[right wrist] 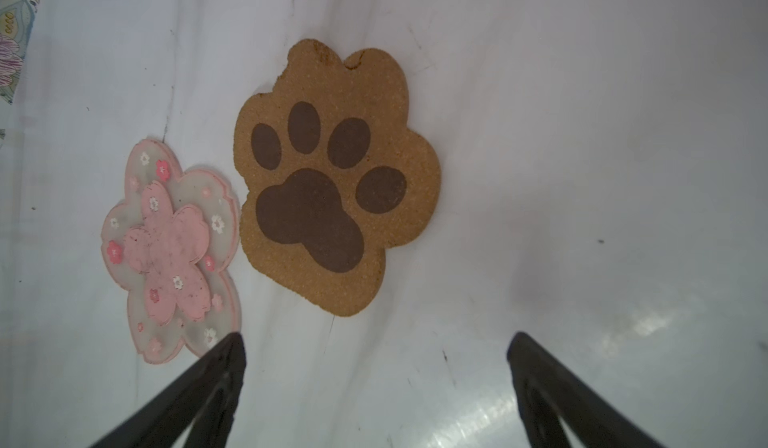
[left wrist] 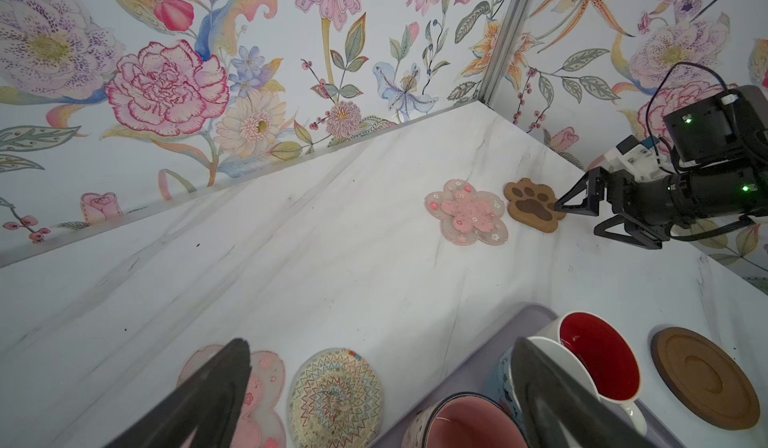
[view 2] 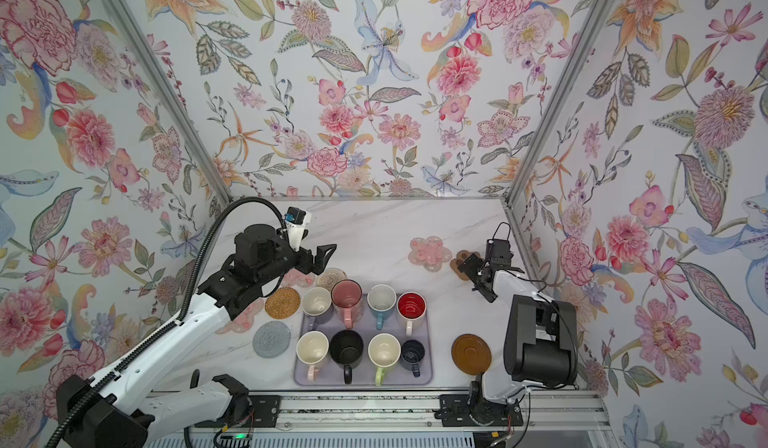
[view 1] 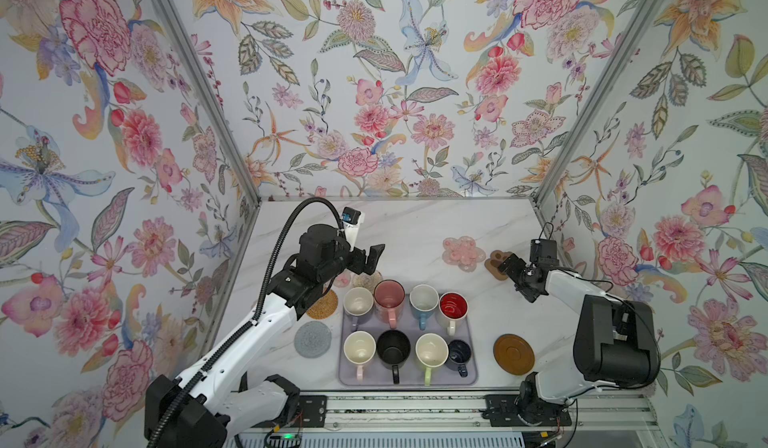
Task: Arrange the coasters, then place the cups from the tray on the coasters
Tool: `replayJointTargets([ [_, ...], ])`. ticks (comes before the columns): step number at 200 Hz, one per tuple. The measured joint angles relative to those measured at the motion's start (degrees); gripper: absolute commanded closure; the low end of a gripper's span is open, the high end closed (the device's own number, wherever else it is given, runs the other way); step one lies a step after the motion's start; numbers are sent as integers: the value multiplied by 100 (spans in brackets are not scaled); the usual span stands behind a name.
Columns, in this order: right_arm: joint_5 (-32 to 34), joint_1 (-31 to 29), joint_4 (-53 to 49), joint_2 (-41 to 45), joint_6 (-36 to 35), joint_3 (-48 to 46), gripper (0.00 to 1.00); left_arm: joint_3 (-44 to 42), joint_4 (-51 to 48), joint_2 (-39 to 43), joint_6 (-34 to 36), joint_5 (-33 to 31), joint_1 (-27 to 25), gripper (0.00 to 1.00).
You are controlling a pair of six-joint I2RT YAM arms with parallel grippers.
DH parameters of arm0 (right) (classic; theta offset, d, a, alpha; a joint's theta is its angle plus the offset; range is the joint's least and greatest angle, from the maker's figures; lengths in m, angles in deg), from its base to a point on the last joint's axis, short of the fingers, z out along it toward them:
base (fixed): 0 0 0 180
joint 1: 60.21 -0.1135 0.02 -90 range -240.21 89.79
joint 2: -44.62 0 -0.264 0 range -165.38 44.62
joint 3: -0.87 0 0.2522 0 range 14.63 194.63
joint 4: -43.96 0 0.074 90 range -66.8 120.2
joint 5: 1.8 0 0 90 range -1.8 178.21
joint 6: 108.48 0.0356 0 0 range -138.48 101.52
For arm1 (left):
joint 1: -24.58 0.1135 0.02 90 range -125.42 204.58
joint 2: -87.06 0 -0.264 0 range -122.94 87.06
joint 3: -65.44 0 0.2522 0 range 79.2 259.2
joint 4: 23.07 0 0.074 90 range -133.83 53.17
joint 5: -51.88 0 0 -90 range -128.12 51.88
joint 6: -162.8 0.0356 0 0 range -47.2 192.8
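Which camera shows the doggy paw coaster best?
The right wrist view: the paw coaster sits in the middle, whole and close. Both top views show it small, partly hidden by the right gripper. The left wrist view shows it small, far away.

The left arm [view 1: 249, 334] stretches from 7 o'clock toward 1 o'clock. The left tool [view 1: 371, 260] is raised, jaws wide apart, empty. The right arm [view 1: 561, 288] folds at 4 o'clock, forearm aimed at 10 o'clock. The right tool [view 1: 506, 265] sits low, spread, empty.
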Motion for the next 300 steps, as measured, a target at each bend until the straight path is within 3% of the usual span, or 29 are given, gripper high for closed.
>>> replayJointTargets([
  [91,-28,2,170,-691,-35,501,1,-11,-4,0,2,-9,0,1],
  [300,114,2,61,-2186,-940,2310,1,-22,-24,-17,4,-42,0,1],
])
